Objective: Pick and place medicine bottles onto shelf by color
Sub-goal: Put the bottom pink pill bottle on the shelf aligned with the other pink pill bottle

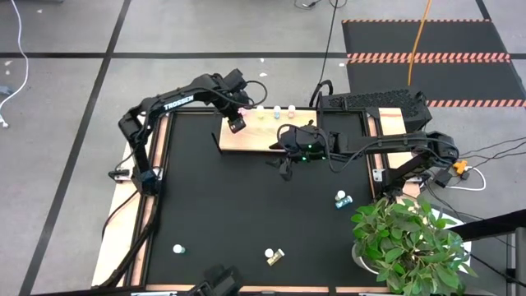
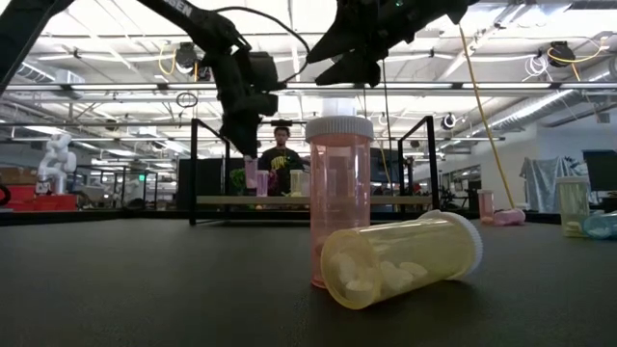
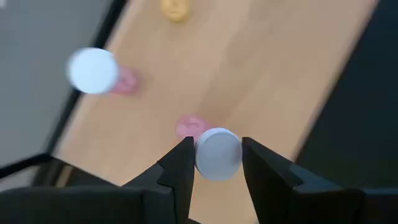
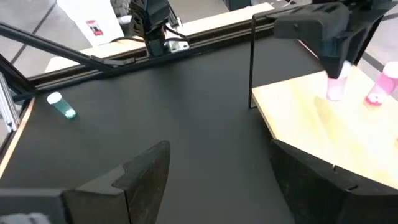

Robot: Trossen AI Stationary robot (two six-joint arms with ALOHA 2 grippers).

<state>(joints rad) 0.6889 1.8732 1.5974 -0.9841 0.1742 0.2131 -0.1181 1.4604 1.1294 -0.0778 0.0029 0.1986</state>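
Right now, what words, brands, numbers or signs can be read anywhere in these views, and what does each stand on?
"TROSSEN": white letters on the left arm, read in the high view.
White card with a red mark, beyond the table in the right wrist view: print too small to read.
Pink medicine bottle and yellow medicine bottle, low view: no readable label.
Nothing else is legible.

bare shelf (image 1: pixel 246 140) front, bottles (image 1: pixel 275 113) behind
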